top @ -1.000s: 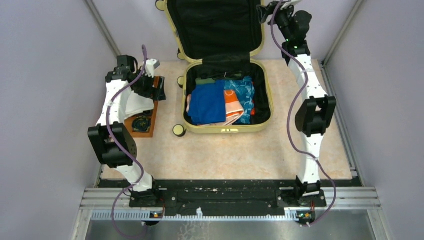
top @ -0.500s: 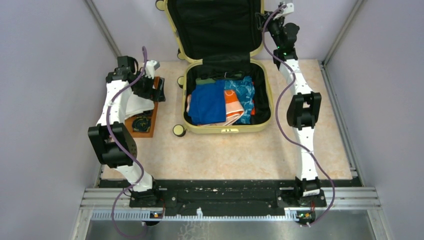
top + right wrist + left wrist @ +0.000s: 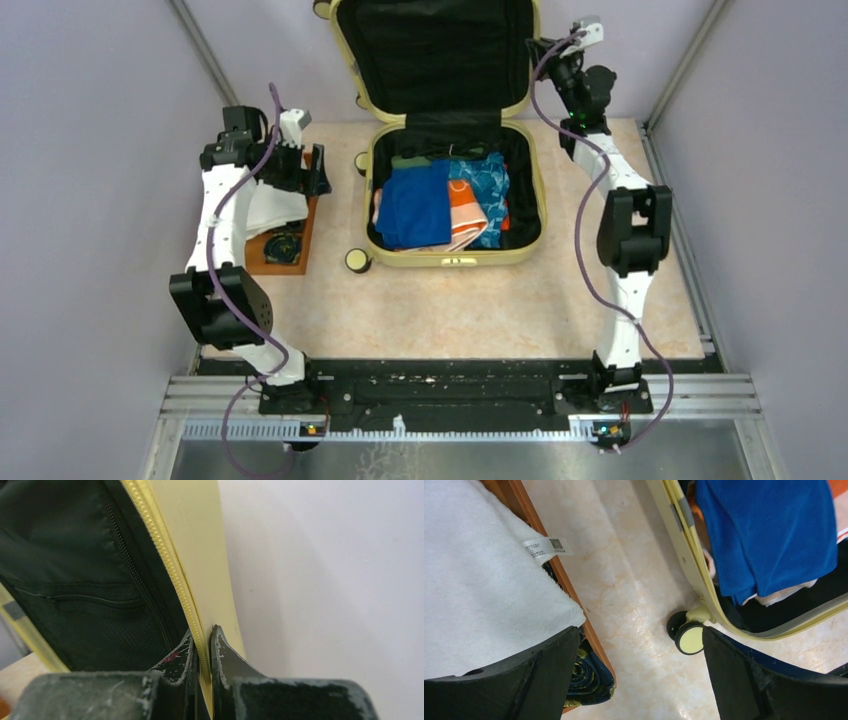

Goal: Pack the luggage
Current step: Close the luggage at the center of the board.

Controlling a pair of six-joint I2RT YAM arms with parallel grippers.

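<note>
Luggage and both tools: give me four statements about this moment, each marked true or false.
1. The right tool is shut on the rim of the lid of the luggage. True.
2. The left tool grips the white towel. False: it is open and holds nothing.
3. The luggage is zipped closed. False: the lid stands open, with folded clothes in the lower half.
4. A blue cloth lies inside the luggage. True.

A white towel (image 3: pixel 479 580) lies on a wooden board (image 3: pixel 509 490), a dark patterned cloth (image 3: pixel 590 681) beside it.
</note>
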